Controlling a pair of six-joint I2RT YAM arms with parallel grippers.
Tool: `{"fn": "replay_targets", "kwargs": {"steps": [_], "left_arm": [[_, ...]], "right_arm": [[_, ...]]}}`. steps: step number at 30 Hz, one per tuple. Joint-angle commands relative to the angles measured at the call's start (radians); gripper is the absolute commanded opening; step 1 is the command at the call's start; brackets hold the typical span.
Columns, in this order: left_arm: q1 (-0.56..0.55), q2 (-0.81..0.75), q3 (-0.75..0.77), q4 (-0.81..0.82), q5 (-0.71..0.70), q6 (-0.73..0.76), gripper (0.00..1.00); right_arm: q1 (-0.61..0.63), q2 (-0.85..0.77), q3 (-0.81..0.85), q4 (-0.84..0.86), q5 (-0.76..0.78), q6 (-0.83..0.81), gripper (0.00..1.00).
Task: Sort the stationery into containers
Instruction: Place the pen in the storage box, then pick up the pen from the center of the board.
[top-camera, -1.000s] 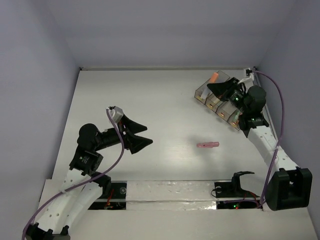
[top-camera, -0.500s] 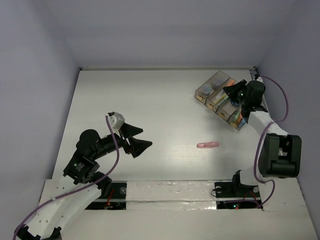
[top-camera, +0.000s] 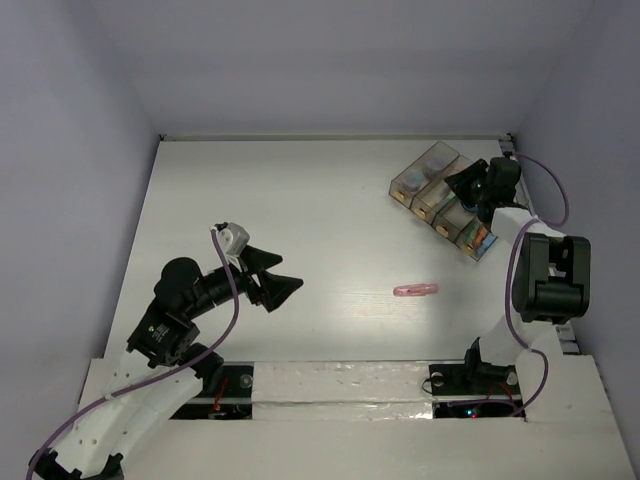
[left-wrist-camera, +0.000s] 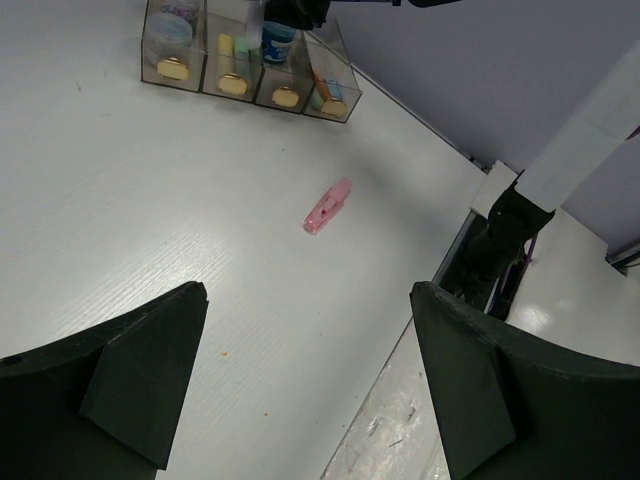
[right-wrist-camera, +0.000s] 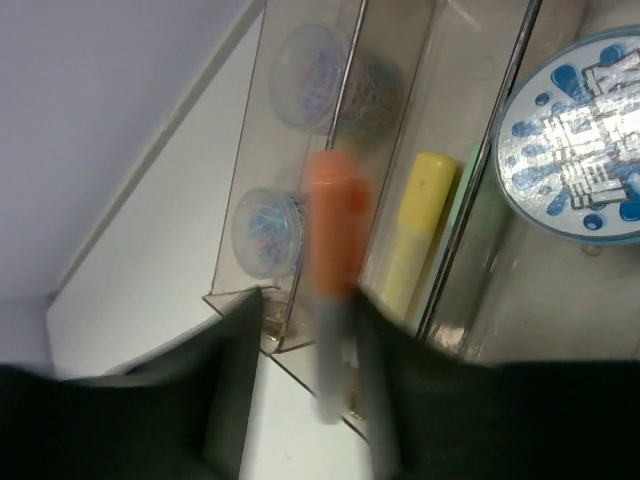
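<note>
Right gripper (right-wrist-camera: 308, 322): hung over the containers (top-camera: 404, 186) at the upper right of the overhead view. The orange stick (right-wrist-camera: 335, 235) stood lengthwise between my fingers. The wrist view was blurred, with a sliver of gap on one side of the stick, so I could not tell whether it was clamped or already let go.

Left gripper (left-wrist-camera: 308, 292): spread wide, holding nothing, high above the worktop at the left of the overhead view, well apart from the bins.

Bin contents: two clear round tubs (right-wrist-camera: 335, 80) of coloured clips in the end bin; a yellow stick (right-wrist-camera: 415, 230) in the next; a blue-printed round lid (right-wrist-camera: 585, 140) beyond that.

Orange stick, position: its tip lay over the partition between the tub bin and the yellow-stick bin, inside neither.

Pink stick (top-camera: 415, 291): lay loose on the worktop (top-camera: 300, 200), right of centre, between my two arms and not yet sorted.

Step in hand, as I judged it: dropping the orange stick in with the sticks.

Handling note: I would have shifted towards the yellow stick's bin, clear of the partition, lined the stick up with the bin's long side, gone low, then opened. A release from height onto the wall risked a bounce out.
</note>
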Motion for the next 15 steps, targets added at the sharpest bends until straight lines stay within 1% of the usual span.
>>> {"fn": "replay_targets", "kwargs": {"steps": [1, 2, 3, 6, 11, 14, 15], "left_arm": [[-0.004, 0.002, 0.036, 0.029, -0.006, 0.011, 0.81], [-0.004, 0.002, 0.036, 0.029, -0.006, 0.011, 0.81], [-0.004, 0.002, 0.036, 0.03, -0.006, 0.011, 0.81], [-0.004, 0.002, 0.036, 0.03, -0.001, 0.011, 0.81], [-0.004, -0.004, 0.036, 0.032, -0.001, 0.011, 0.81], [-0.004, -0.006, 0.036, 0.033, 0.003, 0.011, 0.81], [-0.004, -0.004, 0.036, 0.035, 0.005, 0.011, 0.81]], "right_arm": [[-0.009, -0.012, 0.056, -0.008, 0.055, -0.018, 0.53], [-0.009, -0.012, 0.056, -0.011, 0.055, -0.026, 0.53], [-0.009, -0.012, 0.064, -0.022, 0.046, -0.032, 0.62], [-0.009, -0.026, 0.073, -0.054, 0.041, -0.046, 0.7], [-0.009, -0.167, 0.009, -0.051, 0.023, -0.098, 0.71], [-0.009, -0.224, 0.012, -0.129, 0.026, -0.147, 0.71], [-0.009, -0.244, 0.004, -0.155, 0.021, -0.155, 0.68]]}}
